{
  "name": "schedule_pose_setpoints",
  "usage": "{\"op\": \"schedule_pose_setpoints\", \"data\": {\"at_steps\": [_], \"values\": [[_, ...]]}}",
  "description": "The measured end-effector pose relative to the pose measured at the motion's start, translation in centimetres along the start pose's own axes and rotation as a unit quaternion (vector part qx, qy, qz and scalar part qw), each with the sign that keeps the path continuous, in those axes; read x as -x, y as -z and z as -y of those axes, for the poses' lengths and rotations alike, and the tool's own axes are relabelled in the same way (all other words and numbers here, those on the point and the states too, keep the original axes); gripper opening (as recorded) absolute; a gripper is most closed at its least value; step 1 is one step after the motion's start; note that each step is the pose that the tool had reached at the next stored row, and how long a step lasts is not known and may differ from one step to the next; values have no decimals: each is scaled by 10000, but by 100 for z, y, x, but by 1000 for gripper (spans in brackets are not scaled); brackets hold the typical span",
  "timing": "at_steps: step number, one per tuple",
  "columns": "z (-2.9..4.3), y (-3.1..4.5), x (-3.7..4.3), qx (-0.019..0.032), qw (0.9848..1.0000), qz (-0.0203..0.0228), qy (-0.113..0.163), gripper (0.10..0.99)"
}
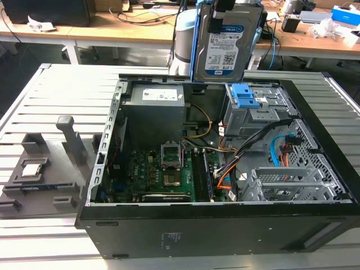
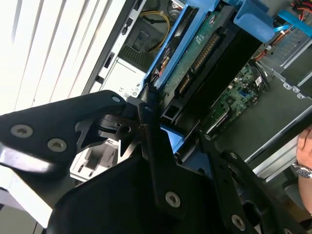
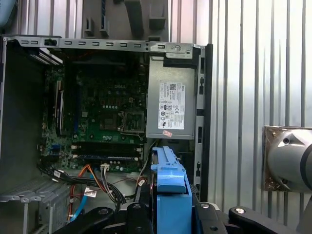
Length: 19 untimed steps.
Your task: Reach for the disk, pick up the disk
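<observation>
**Exterior view.** Ribbed silver metal tabletop [image 1: 67, 107] under a black open-sided computer case [image 1: 214, 225]. Beyond the case, across the room, wooden desks [image 1: 129, 31] strewn with cables. Beside the case, on the exterior view's left, a grey moulded fixture [image 1: 62, 163] on the tabletop. Inside the case, a grey boxy power supply [image 1: 154, 112], a green motherboard [image 1: 163, 174] and a light-blue plastic bracket [image 1: 247, 97]. Just above the case's far wall, the book-sized rectangular silver metal disk [image 1: 228, 42] with white-and-blue label and blue plastic side rails, hanging upright, label toward the camera. Black jaws clamped on its upper end.

**Second wrist view.** Disk [image 2: 209, 44] seen edge-on, green circuit-board underside showing, with a blue rail [image 2: 170, 53] along one side. Jaws pressed in from both sides, pinching the disk between them. Below the disk, the case's interior with the power supply [image 2: 122, 73] and the motherboard [image 2: 243, 83]. Bright ribbed tabletop [image 2: 48, 48] beside the case. Near the case's outer wall, a person's hand [image 2: 304, 146] with a wristwatch.

**First wrist view.** Straight down into the case: motherboard [image 3: 102, 112] and labelled power supply [image 3: 170, 102] side by side. Orange and blue cables in the case's corner. Ribbed tabletop [image 3: 243, 73] beside the case. Blue rail end of the disk [image 3: 169, 178] held above the case, flanked tightly by the black jaws on either side.
</observation>
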State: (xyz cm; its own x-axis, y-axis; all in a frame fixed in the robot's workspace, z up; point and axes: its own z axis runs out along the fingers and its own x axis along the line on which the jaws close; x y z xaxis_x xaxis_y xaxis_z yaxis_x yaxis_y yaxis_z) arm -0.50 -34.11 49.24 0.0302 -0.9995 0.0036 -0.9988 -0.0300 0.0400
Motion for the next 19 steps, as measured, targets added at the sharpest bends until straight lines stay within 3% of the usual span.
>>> {"op": "schedule_pose_setpoints", "data": {"at_steps": [19], "values": [[491, 20, 15, 0, 10000, 0, 1, 365]]}}
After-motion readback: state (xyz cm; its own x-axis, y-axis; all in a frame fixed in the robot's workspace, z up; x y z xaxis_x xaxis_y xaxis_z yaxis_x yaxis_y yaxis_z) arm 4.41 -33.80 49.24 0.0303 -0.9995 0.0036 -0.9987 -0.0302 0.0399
